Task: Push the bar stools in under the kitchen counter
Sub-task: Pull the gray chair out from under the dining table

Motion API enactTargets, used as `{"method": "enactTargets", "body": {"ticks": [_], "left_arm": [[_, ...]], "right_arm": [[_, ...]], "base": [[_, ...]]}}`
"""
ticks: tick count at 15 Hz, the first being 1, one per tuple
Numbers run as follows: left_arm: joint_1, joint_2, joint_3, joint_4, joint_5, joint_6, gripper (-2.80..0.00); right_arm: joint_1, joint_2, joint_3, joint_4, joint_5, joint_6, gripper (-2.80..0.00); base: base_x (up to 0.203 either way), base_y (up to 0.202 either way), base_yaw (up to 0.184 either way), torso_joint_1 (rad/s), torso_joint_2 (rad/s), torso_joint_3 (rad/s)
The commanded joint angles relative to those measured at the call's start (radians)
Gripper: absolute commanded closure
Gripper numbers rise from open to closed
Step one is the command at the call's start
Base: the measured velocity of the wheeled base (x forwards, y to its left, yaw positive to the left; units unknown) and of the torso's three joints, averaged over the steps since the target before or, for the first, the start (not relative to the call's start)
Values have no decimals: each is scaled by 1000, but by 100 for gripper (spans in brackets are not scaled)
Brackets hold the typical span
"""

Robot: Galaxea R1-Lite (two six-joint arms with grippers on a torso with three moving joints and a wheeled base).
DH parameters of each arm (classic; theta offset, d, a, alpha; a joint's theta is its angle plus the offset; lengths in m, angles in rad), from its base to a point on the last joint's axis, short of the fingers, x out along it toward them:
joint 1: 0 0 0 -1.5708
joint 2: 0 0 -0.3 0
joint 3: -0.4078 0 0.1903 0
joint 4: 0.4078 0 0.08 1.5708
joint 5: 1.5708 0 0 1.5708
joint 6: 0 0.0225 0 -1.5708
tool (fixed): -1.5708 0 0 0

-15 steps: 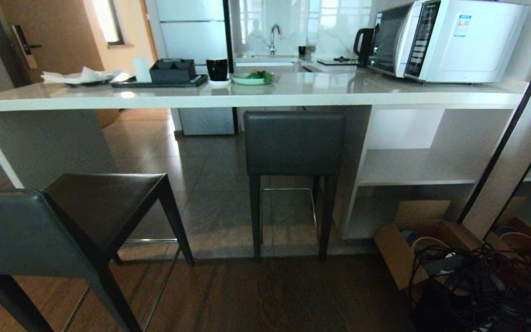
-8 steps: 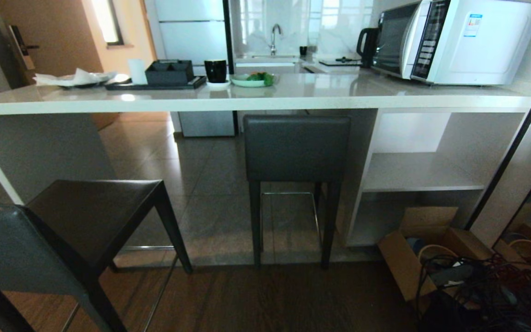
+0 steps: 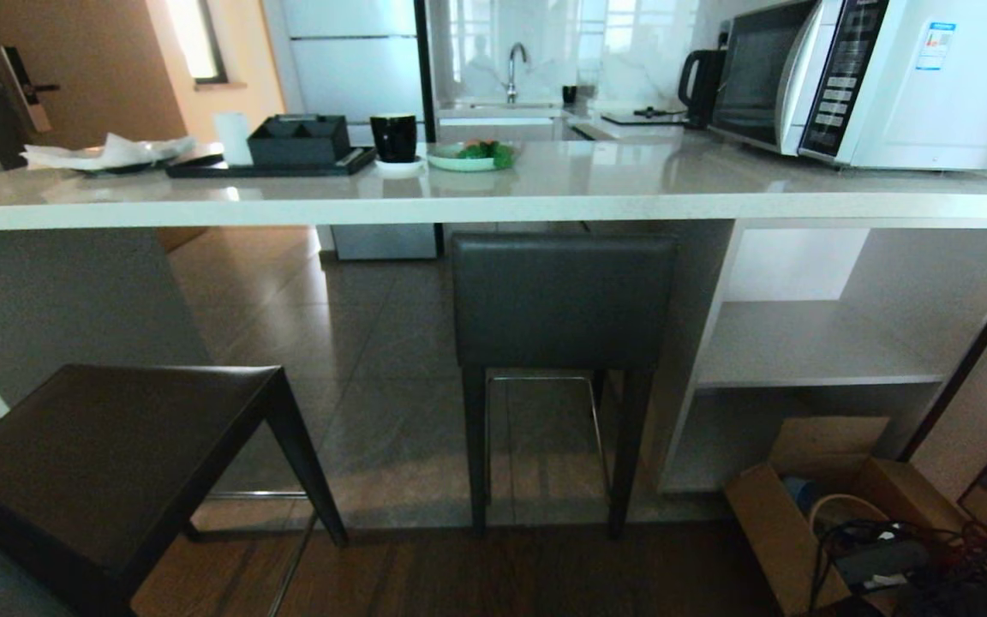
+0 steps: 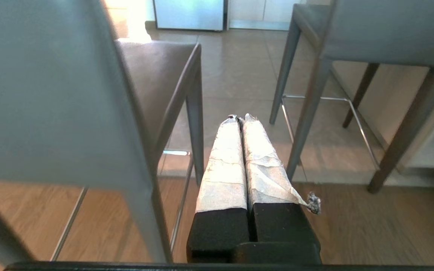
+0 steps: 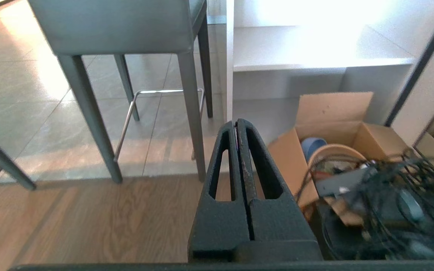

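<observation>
Two dark grey bar stools stand before the pale kitchen counter [image 3: 493,206]. The right stool [image 3: 560,300] is tucked in, its backrest just below the counter edge. The left stool [image 3: 108,454] stands out from the counter at the head view's lower left, its seat turned toward the counter. In the left wrist view, my left gripper [image 4: 239,117] is shut and empty, low beside that stool's backrest [image 4: 47,94]. My right gripper [image 5: 236,122] is shut and empty too, low over the wood floor, with the tucked stool [image 5: 115,26] ahead. Neither gripper shows in the head view.
A microwave [image 3: 879,81], a kettle [image 3: 699,77], a black cup [image 3: 395,137], a tray [image 3: 271,163] and a green plate [image 3: 468,156] sit on the counter. Open white shelves [image 3: 810,343] fill its right end. A cardboard box [image 3: 836,514] with tangled cables lies on the floor at lower right.
The whole head view has shifted: the counter and both stools look nearer and larger, so the camera has moved forward. Both grippers have moved too, staying at the same height.
</observation>
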Motion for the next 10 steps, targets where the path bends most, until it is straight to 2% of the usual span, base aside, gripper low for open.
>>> {"method": "enactTargets", "body": {"ticks": [1,10], "left_arm": [[1,1,0,-1,0,0,0],[0,1,0,-1,0,0,0]], "right_arm": [[0,1,2,0,0,0,0],[1,1,2,0,0,0,0]], "base": [[195,0,1,4,0,2],[194,0,2,1,2,2]]}}
